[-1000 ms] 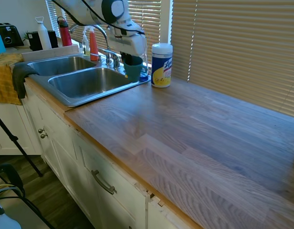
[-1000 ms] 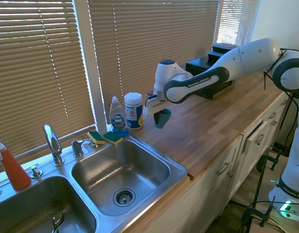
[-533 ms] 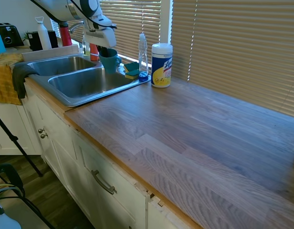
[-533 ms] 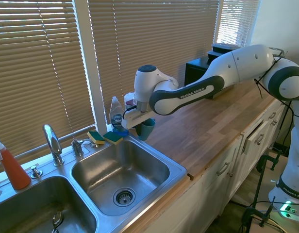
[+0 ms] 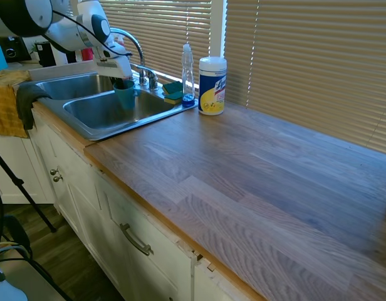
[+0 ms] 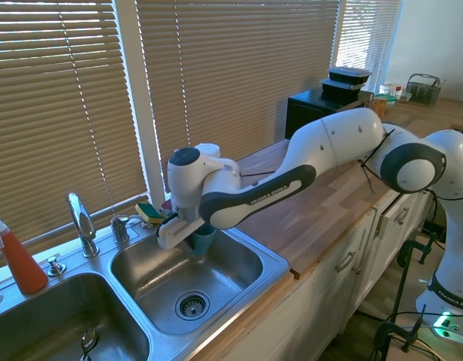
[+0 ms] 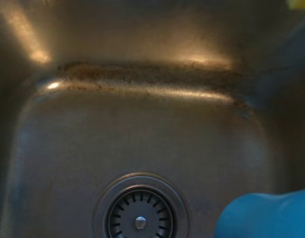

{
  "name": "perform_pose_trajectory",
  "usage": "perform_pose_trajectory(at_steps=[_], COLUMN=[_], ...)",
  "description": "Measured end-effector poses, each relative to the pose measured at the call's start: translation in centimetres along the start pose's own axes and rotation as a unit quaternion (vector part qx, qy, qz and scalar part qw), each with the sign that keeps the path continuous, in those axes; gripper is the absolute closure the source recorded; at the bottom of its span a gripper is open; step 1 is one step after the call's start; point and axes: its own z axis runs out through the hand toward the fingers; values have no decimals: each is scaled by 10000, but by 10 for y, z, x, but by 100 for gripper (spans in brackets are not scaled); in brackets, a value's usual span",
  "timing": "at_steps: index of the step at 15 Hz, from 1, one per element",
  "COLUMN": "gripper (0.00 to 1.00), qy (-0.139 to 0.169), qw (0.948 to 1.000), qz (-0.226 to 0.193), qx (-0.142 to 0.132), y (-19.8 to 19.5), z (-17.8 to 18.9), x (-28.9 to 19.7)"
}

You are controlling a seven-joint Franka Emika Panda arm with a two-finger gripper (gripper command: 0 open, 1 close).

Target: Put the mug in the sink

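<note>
Gripper (image 6: 195, 228): pinching the rim of the teal mug (image 6: 204, 239), holding it upright in the air.
Mug position: above the sink (image 6: 250, 280) basin nearer the wooden countertop (image 5: 255, 175), not touching the steel floor.
Wrist view: mug (image 7: 265, 216) shows blue at the edge, with the drain strainer (image 7: 139, 213) below.
Nearby: gooseneck faucet (image 5: 131, 47), sponges (image 5: 173, 91), dish soap bottle (image 5: 188, 72), white wipes canister (image 5: 212, 85).
</note>
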Motion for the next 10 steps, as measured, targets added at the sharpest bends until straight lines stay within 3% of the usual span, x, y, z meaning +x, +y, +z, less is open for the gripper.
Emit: perform_pose_trajectory(at_steps=[4,10], gripper=[100,100], qy=[-37,7], qw=[9994,9967], qz=[125,274], qx=[-329,-761], y=[-17,-25], z=[79,144], x=[-20,-41])
